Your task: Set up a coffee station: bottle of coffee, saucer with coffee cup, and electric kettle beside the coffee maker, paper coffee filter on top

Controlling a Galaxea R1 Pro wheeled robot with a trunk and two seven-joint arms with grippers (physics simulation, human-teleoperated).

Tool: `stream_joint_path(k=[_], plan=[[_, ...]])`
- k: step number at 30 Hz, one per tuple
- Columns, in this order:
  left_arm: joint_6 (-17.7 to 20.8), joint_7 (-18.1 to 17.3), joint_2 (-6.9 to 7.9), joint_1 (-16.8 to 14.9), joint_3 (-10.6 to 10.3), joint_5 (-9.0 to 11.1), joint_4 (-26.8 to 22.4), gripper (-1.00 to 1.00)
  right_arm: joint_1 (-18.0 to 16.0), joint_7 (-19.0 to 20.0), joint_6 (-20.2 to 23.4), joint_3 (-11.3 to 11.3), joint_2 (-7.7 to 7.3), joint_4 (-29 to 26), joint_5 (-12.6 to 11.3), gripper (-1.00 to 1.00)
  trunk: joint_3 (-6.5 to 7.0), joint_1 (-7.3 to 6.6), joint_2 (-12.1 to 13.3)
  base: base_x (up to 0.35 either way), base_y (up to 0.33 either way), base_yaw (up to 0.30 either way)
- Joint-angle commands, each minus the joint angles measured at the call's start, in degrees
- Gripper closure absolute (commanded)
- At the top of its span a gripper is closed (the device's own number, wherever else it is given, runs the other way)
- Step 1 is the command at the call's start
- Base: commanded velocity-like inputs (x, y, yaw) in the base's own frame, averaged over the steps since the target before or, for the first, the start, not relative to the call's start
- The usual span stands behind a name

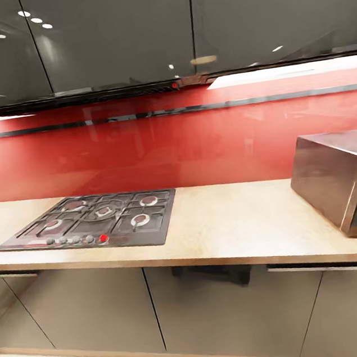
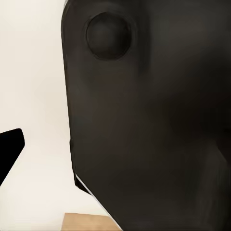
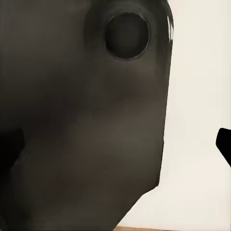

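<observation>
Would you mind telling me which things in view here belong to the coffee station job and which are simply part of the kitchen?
Belongs to the job:
- light beige stone-look countertop, where the station goes; none of the coffee items show on it.

Just there:
- black gas hob with red knob
- boxy stainless-steel microwave
- glossy red backsplash
- dark grey upper cabinets

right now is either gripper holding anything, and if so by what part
It cannot be told. Both wrist views look onto a dark robot body part with pale floor beside it, and the head view shows the countertop, hob and microwave.
</observation>
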Motion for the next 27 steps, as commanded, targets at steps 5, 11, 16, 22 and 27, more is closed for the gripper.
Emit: stream_joint_path(k=[5,11,16,22,27], plan=[[-1.6,-0.1,-0.13,0.1,0.1,0.2,-0.3,-1.0,-0.5,0.4,-1.2,-0.1,1.62,-1.6,0.0,-1.0,-0.03,0.0,0.0,0.0,0.0,0.0],[-0.4,-0.4,-0.25,0.1,0.3,0.5,-0.3,-1.0,-0.5,0.3,-1.8,-0.2,3.55,-3.6,0.0,-1.0,-0.03,0.0,0.0,0.0,0.0,0.0],[-0.7,-0.4,-0.12,0.1,0.2,0.5,-0.3,-1.0,-0.5,0.3,-1.9,-0.3,4.42,-4.3,0.1,-1.0,-0.13,0.0,0.0,0.0,0.0,0.059],[-0.9,-0.4,-0.09,0.2,0.0,0.4,-0.2,-1.0,-0.5,0.3,-2.9,-0.3,4.4,-4.3,0.2,-1.0,-0.45,0.0,0.0,0.0,0.0,0.18],[-0.9,-0.3,-0.04,0.2,0.1,0.4,-0.2,-1.0,-0.6,0.3,-4.5,-0.2,4.4,-4.2,0.2,-1.0,-0.21,-0.66,1.2,0.0,0.0,0.209]])
